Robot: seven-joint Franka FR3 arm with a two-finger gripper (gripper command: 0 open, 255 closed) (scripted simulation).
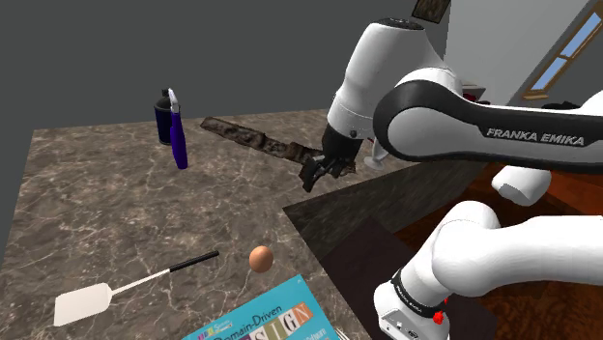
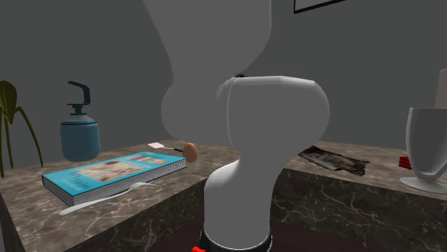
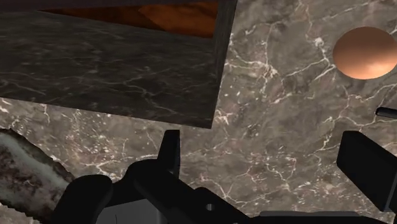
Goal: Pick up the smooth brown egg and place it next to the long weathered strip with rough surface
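Observation:
The smooth brown egg [image 1: 260, 258] lies on the marble counter between a spatula's handle and a teal book; it also appears as the egg [image 2: 190, 150] and the egg [image 3: 364, 53]. The long weathered strip [image 1: 256, 138], dark and rough, stretches across the far part of the counter; I also see the strip [image 2: 337, 161] and the strip [image 3: 25, 172]. My black gripper [image 1: 314, 177] hangs over the strip's near end, well away from the egg. The gripper [image 3: 267, 159] is open, with bare marble between its fingers [image 3: 168, 149].
A white spatula [image 1: 82, 304] with a black handle and a teal book [image 1: 266, 324] lie near the egg. A blue bottle [image 1: 178, 143] and a dark dispenser [image 1: 162, 116] stand at the back. A white cup [image 2: 428, 147] stands beyond the strip. The dark stand [image 1: 387, 217] borders the counter.

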